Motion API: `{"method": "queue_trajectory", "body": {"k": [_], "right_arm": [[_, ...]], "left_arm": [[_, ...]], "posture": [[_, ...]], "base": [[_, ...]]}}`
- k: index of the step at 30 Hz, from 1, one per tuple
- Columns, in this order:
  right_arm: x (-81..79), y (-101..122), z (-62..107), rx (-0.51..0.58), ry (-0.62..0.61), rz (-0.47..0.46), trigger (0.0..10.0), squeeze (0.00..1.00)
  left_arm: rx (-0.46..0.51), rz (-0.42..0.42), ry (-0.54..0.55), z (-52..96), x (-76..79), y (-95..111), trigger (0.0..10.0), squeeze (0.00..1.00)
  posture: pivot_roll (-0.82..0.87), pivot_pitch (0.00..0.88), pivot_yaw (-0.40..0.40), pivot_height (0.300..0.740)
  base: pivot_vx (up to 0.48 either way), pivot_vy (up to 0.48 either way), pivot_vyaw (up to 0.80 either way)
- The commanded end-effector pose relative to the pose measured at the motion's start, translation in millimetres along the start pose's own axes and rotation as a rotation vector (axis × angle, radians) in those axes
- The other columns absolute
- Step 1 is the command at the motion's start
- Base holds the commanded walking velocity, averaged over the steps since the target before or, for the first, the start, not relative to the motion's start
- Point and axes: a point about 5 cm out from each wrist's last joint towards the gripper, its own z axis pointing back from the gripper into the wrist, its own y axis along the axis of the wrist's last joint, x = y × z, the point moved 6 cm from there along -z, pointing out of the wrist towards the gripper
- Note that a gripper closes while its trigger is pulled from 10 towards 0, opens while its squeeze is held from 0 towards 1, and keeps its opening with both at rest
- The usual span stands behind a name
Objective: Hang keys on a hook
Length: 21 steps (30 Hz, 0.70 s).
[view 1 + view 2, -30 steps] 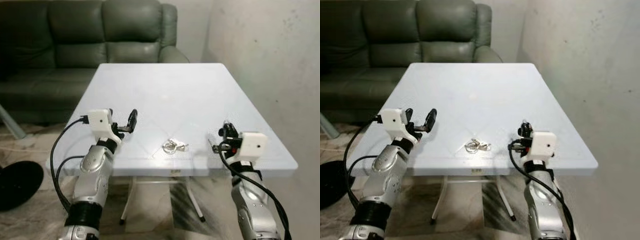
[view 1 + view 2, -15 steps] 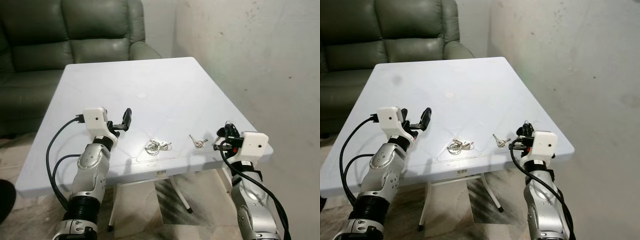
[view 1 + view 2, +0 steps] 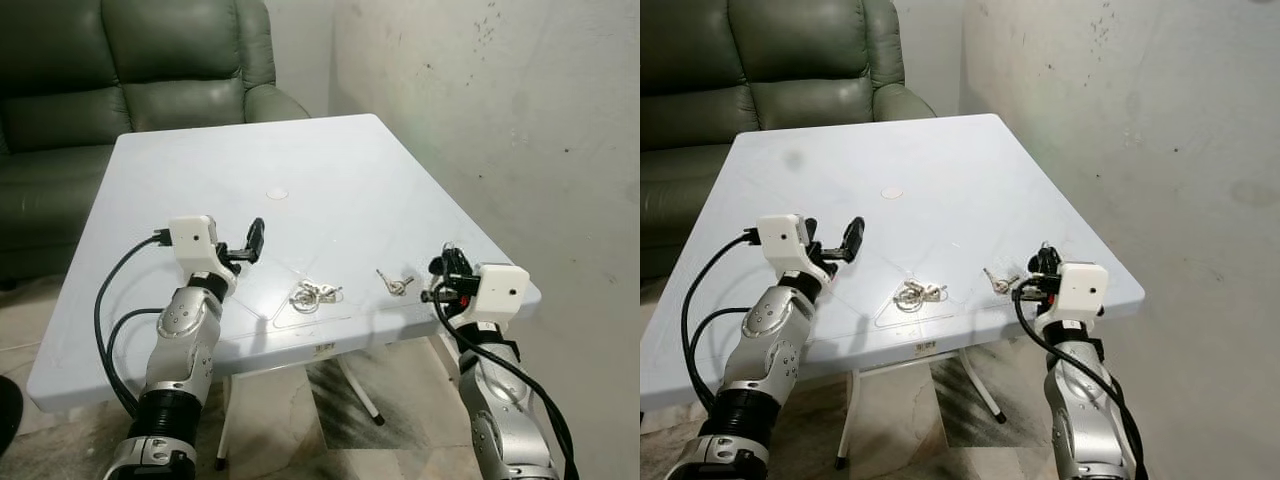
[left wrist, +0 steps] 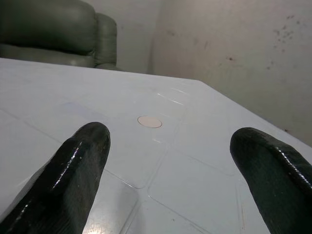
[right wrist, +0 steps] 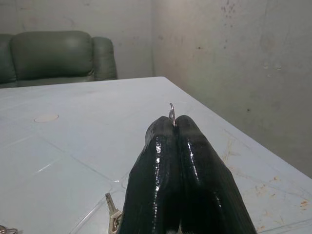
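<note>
Keys on a small silver bunch (image 3: 314,294) lay on the pale blue plastic table (image 3: 300,180), a pair of silver keys (image 3: 396,284) beside. Right gripper (image 5: 173,122) pinched a thin metal ring (image 5: 171,113); left gripper (image 4: 168,161) hovered, fingers wide apart.

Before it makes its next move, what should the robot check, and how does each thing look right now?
1. Right gripper shut firmly: ok, its fingers are pressed together.
2. Something held: ok, a thin metal ring pokes out between the tips.
3. Keys attached to that ring: cannot tell.
4. Key bunch picked up: not ok, it lies on the table between the arms.
5. Pair of keys picked up: not ok, it lies on the table near the right gripper.
6. Left gripper free to help: ok, open above the table.
</note>
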Motion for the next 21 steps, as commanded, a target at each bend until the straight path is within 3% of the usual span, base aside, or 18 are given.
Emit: {"method": "queue_trajectory", "body": {"k": [1, 5, 9, 12, 21], "right_arm": [[-4.5, 1.9, -0.1, 0.003, 0.017, -0.005, 10.0, 0.0], [-5.4, 1.6, 0.5, 0.002, 0.02, -0.005, 10.0, 0.0], [-6.2, 1.1, 1.5, -0.001, 0.025, -0.006, 10.0, 0.0], [-6.0, 0.8, 2.2, -0.003, 0.027, -0.005, 10.0, 0.0], [-7.0, 0.2, 3.1, -0.007, 0.035, -0.006, 10.0, 0.0]], "left_arm": [[0.002, -0.029, -0.026, -2.7, 4.2, 3.2, 10.0, 0.0], [0.003, -0.013, -0.041, -2.6, 6.5, 2.6, 10.0, 0.0], [-0.002, -0.002, -0.04, -2.4, 7.5, 1.1, 10.0, 0.0], [-0.005, 0.046, -0.028, -2.6, 7.2, -0.4, 10.0, 0.0], [-0.001, 0.042, -0.02, -2.3, 6.3, 0.2, 10.0, 0.0]], "posture": [[-0.06, 0.0, 0.01, 0.74], [-0.06, 0.0, 0.014, 0.74], [-0.06, 0.0, 0.012, 0.74], [-0.06, 0.0, 0.011, 0.74], [-0.06, 0.0, 0.008, 0.74]], "base": [[0.0, 0.0, -0.77], [0.0, 0.0, -0.77], [0.0, -0.399, -0.77], [0.0, 0.0, -0.77], [0.0, 0.0, -0.77]]}}
